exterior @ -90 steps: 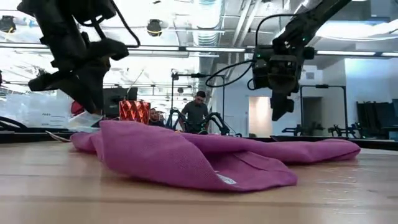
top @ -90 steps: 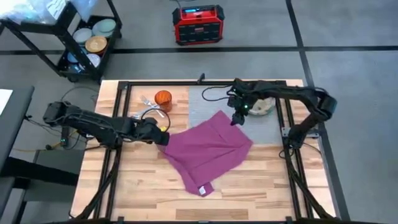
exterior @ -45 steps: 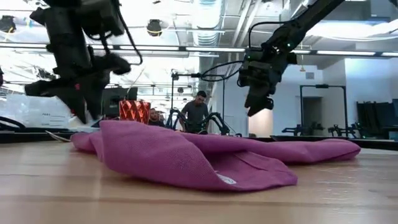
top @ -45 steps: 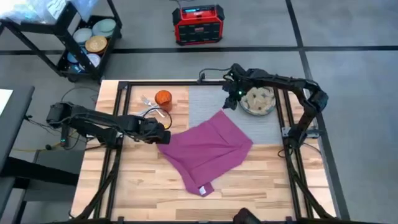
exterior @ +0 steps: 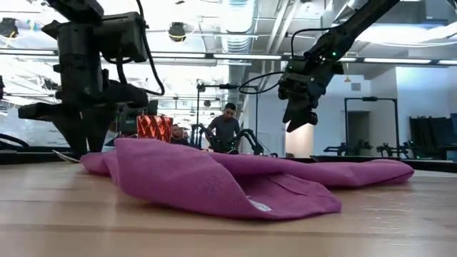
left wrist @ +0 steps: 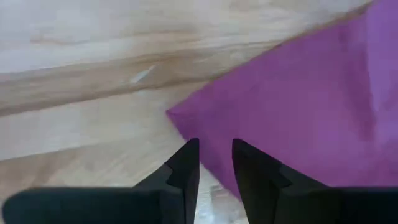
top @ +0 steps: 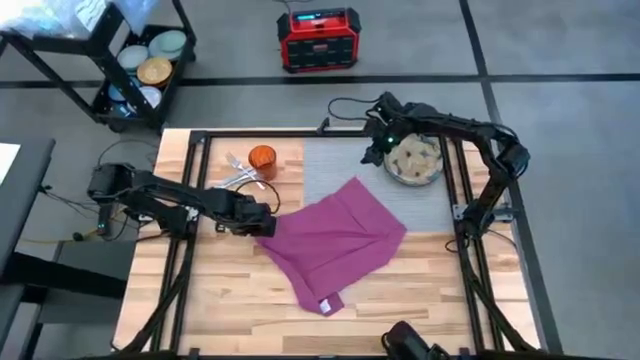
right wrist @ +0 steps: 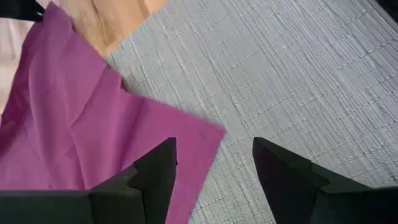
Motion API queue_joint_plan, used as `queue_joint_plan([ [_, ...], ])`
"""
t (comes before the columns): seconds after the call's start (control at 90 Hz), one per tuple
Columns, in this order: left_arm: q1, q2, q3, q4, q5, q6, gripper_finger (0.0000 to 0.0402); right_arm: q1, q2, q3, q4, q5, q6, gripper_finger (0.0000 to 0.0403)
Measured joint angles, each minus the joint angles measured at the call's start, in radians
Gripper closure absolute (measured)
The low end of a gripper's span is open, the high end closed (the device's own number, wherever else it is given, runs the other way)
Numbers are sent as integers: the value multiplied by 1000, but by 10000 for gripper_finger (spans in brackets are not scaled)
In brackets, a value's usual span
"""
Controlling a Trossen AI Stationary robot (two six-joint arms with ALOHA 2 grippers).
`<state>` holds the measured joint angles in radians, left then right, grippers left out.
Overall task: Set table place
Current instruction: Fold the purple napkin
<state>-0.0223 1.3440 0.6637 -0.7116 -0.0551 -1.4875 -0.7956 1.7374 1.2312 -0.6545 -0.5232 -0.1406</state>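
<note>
Tool on your left arm (top: 262,214) sits low over the tabletop (top: 420,290) at the napkin's (top: 335,243) left corner, fingers (left wrist: 185,167) nearly together with a thin gap, nothing between them. Left arm stretches flat across from the left edge. Right tool (top: 375,150) hangs raised over the grey mat's (top: 335,165) far part, fingers (right wrist: 155,168) spread wide, empty; that arm reaches in from the right. Plate (top: 414,162) lies just right of it on the mat. Napkin lies rumpled mid-tabletop, its far corner overlapping the mat. Orange cup (top: 262,158) and cutlery (top: 238,170) lie far left, just beyond the left tool. Person (exterior: 227,128) stands in the room behind.
</note>
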Motion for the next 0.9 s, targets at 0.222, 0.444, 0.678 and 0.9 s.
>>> queue_joint_plan([
  [0.222, -3, 6, 1, -2, 7, -29, 322, -1, 0, 0, 11, 0, -2, 205],
  [0.444, -4, 6, 0, 28, 19, -27, 322, -14, 0, 0, 14, 4, -7, 205],
  [0.678, 1, 6, 0, 53, 51, -21, 322, -29, 0, 0, 50, 5, -2, 205],
  [0.9, 9, 6, 0, 5, 85, -32, 322, -32, 0, 0, 31, 6, -2, 205],
])
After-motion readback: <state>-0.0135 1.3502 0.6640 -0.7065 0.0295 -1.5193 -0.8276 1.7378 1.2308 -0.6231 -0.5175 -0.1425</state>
